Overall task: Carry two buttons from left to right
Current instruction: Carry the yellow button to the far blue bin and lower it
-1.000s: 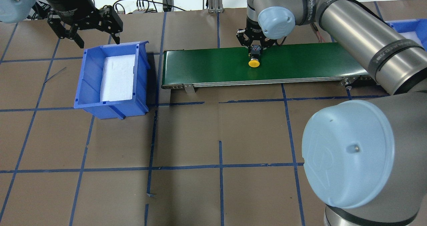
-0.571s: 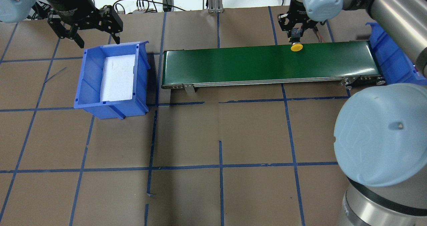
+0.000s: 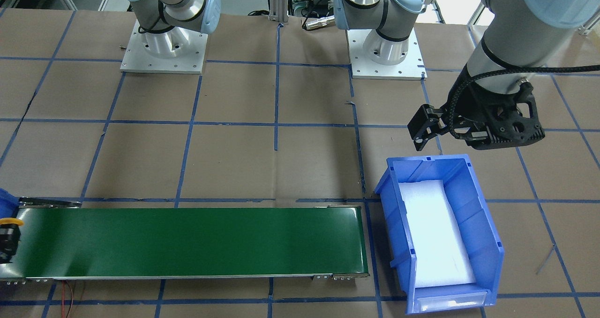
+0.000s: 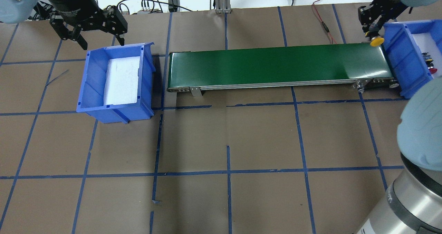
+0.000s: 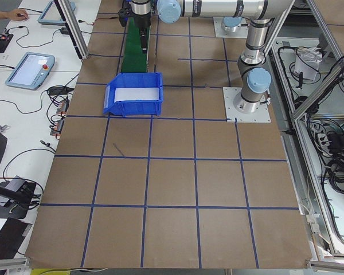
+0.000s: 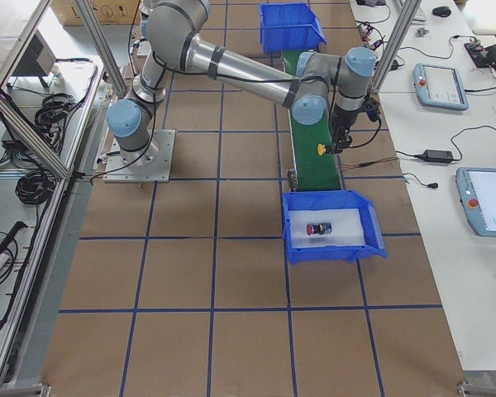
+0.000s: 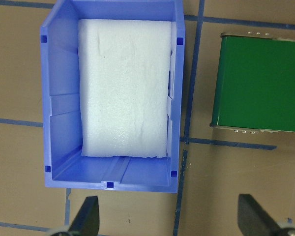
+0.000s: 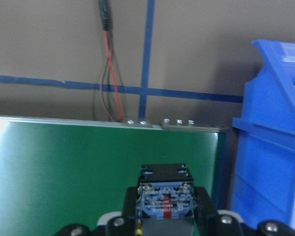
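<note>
My right gripper [image 4: 374, 32] is shut on the yellow button [image 4: 377, 41] and holds it over the right end of the green conveyor [image 4: 276, 65], just beside the right blue bin [image 4: 397, 61]. The right wrist view shows the button's grey-blue block [image 8: 166, 199] between the fingers. Its yellow cap also shows in the exterior right view [image 6: 321, 149] and at the left edge of the front-facing view [image 3: 7, 222]. The red button [image 6: 318, 227] lies on the white pad in the right bin. My left gripper [image 4: 102, 37] is open and empty above the far end of the left blue bin [image 4: 89, 85].
The left bin [image 7: 54, 98] holds only a white foam pad [image 7: 125, 88]. The conveyor's left end [image 7: 260, 83] stands close beside it. A red and black wire [image 8: 110, 73] lies on the brown table behind the belt's right end.
My right gripper has carried the yellow button to the right along the conveyor, from mid-belt to its right end by the right bin. The left arm has not moved.
</note>
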You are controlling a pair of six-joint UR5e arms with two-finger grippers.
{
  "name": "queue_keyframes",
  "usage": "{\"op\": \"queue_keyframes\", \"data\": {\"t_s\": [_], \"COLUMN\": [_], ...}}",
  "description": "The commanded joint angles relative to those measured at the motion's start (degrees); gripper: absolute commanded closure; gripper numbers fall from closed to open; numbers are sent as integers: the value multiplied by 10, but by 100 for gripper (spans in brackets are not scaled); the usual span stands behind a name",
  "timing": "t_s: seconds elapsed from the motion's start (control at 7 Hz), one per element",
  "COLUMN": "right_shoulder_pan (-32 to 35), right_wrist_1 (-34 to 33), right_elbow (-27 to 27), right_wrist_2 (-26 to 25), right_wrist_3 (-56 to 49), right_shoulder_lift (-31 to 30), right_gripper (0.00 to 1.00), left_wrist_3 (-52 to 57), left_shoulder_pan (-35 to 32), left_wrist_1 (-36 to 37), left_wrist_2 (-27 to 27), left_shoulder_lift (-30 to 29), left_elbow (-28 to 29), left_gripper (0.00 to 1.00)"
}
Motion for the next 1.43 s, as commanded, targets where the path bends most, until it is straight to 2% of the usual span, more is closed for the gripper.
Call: {"op": "queue_keyframes", "data": {"t_s": [0.0,0.29,0.71,1.14,1.29], "right_shoulder_pan": [-88,-141,-137,-135,-135], "right_wrist_1": [24,17,-38,-109,-115], "right_elbow": [0,-24,-77,-82,-101], "right_wrist_2": [-5,3,30,50,55], "right_wrist_3": [-118,-170,-170,-170,-170], "right_shoulder_lift": [-20,-9,58,107,127], "right_gripper": [93,93,93,93,93], "left_wrist_3": [0,0,0,0,0], "left_shoulder_pan": [0,0,0,0,0], "left_wrist_1": [0,0,0,0,0], "left_wrist_2": [0,0,-2,-2,-2], "left_shoulder_lift": [-1,-1,-2,-2,-2], "left_elbow": [0,-1,-1,-1,-1], "left_gripper": [0,0,0,0,0]}}
